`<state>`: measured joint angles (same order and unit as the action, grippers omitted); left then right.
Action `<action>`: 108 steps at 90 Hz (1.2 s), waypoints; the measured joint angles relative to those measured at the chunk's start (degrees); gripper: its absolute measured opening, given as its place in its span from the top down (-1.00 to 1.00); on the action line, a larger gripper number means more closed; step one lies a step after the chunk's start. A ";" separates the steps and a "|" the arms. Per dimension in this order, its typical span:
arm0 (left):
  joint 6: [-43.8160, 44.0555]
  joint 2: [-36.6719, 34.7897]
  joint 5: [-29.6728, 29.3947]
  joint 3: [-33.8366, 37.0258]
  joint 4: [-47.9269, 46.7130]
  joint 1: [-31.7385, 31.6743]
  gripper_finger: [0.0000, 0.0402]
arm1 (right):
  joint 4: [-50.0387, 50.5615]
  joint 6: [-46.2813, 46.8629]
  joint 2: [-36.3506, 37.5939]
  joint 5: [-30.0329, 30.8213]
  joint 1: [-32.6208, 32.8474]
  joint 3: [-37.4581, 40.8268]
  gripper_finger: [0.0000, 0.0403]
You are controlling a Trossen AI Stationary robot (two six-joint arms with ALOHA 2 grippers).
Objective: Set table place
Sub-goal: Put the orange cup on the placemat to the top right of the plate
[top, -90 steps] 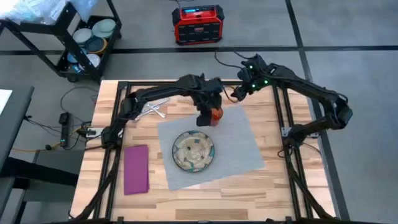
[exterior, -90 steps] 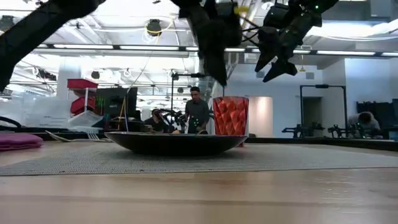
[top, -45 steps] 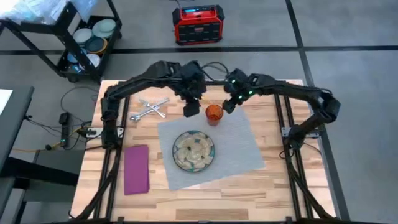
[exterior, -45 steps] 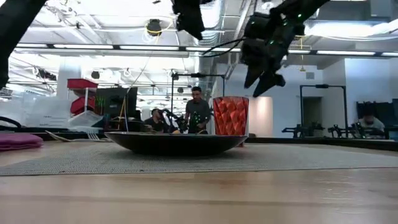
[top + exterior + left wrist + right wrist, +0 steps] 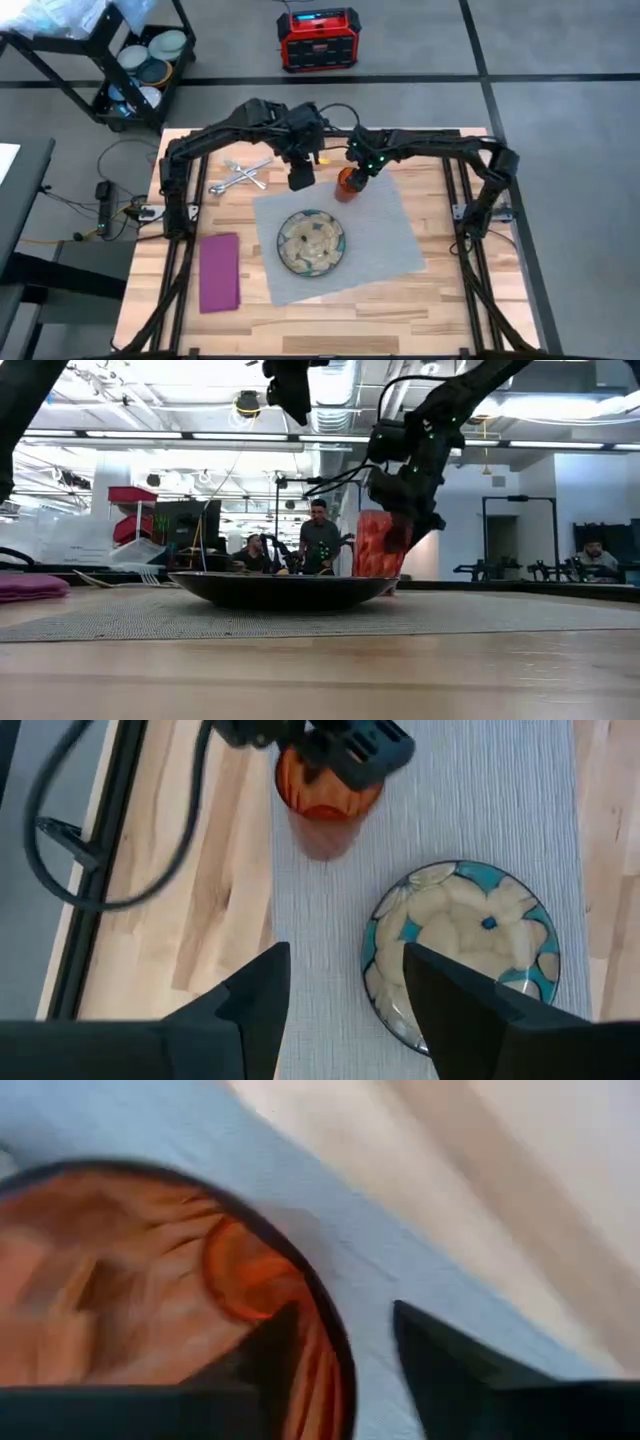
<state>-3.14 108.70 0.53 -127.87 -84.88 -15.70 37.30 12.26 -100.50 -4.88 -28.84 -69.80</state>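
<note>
My right gripper (image 5: 350, 180) is down on the small orange faceted cup (image 5: 343, 184), one finger inside its rim and one outside, so my fingers straddle the wall, though I cannot tell if they are pressing it. The cup leans, tilted on the grey ribbed rectangular mat (image 5: 385, 225), just beyond the round beige patterned plate (image 5: 311, 242). My left gripper (image 5: 300, 178) hangs above the mat's far edge beside the cup, fingers spread and empty. On the light wooden plank table (image 5: 430, 290), the steel cutlery (image 5: 243, 175) lies crossed near the far left, and the magenta cloth napkin (image 5: 219, 272) is left of the mat.
</note>
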 joint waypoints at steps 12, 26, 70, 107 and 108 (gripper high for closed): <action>0.85 0.00 -0.63 0.00 -0.96 -0.02 0.12 | 1.83 -1.66 2.82 1.89 -4.50 0.00 0.96; 1.01 0.00 -1.45 0.00 -1.84 -0.02 0.12 | 7.71 -5.80 7.70 3.47 -13.31 0.00 0.99; 0.61 0.00 -1.48 0.02 -1.53 -0.02 0.12 | 18.42 -14.91 9.32 3.37 -32.48 0.00 0.97; 0.79 0.00 -1.48 0.02 -1.89 -0.02 0.12 | 17.77 -15.72 9.32 3.29 -32.43 0.00 0.42; 0.79 0.00 -1.48 0.02 -1.91 -0.02 0.12 | 17.70 -15.72 9.32 3.30 -32.45 0.00 0.41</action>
<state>-2.35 108.71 -0.95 -127.85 -86.79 -15.73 55.00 -3.46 -91.18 -1.59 -61.29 -69.80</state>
